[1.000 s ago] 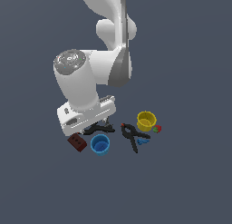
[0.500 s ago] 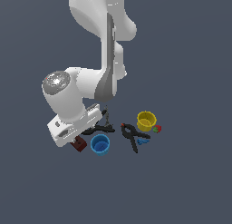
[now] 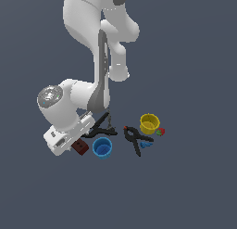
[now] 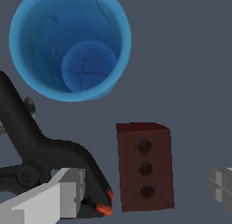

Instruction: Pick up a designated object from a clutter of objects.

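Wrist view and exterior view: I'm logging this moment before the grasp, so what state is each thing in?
Gripper: open, fingers either side of the block, not touching it.
Red-brown block: lying flat on the floor, three dots up, not gripped.
Blue cup: upright, empty.
Yellow cup: upright, looks empty.
Near black clamp: lying on the floor beside the block.
Second black clamp: lying flat, untouched.

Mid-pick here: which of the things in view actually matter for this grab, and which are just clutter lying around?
Belongs to the job:
- red-brown block
- gripper, open, straddling the block

Just lying about:
- blue cup
- yellow cup
- black clamp beside the block
- second black clamp
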Controlling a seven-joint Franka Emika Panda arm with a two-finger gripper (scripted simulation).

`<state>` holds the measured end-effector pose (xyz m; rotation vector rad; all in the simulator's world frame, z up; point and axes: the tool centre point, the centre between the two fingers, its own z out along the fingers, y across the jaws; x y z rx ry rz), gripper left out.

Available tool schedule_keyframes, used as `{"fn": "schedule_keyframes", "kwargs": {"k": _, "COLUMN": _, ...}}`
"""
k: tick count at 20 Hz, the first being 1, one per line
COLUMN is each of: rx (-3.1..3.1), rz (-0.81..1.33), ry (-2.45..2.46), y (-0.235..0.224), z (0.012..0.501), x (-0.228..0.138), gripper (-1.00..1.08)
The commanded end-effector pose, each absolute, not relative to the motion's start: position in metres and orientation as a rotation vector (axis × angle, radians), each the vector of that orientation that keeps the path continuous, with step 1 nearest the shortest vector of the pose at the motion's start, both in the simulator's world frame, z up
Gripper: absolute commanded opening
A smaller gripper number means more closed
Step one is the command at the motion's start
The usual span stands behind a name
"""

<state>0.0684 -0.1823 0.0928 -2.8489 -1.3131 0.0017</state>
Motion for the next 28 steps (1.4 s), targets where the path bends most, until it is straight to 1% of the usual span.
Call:
{"fn": "schedule_keyframes", "kwargs": {"k": 1, "rx": -2.834, "rz": 0.000, "ry": -1.349, "y": -0.188, "z": 0.086, "x": 0.068, "gripper": 1.00}}
{"fn": "schedule_keyframes", "kwargs": {"k": 13, "rx": -2.818, "rz": 0.001, "ry": -1.387, "y": -0.196, "z": 0.074, "x": 0.067, "gripper": 1.00}}
{"fn": "schedule_keyframes", "kwargs": {"k": 22, "rx": -2.817, "rz": 0.000, "ry": -1.391, "y": -0.196, "z": 0.033, "x": 0.066, "gripper": 1.00}}
{"fn": "schedule_keyframes", "kwargs": {"k": 27, "rx": -2.816, "rz": 0.000, "ry": -1.392, "y": -0.197, "z": 0.027, "x": 0.067, "gripper": 1.00}}
{"fn": "schedule_keyframes", "kwargs": {"k": 28, "rx": -2.816, "rz": 0.000, "ry": -1.392, "y": -0.197, "z": 0.027, "x": 0.067, "gripper": -1.00}}
